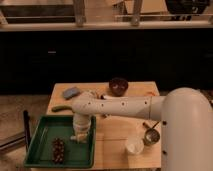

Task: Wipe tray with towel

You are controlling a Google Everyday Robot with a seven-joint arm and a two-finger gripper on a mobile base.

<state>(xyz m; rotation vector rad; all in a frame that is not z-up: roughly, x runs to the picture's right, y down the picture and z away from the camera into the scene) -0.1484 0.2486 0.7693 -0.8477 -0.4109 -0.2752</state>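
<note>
The green tray [42, 136] lies at the front left of the wooden table. My gripper [80, 136] hangs down inside it, over its right half, close to the tray floor. A small pale patch shows right under the gripper; I cannot tell whether it is the towel. No other pale blue-grey cloth is in view. A dark brown lump [58, 149] lies on the tray floor, left of the gripper.
A deeper-blue pad [71, 92] lies at the back left of the table [112, 150]. A green elongated item [59, 107] lies behind the tray. A dark bowl [118, 86] stands at the back. A white cup [134, 146] and a metal cup [151, 135] stand front right.
</note>
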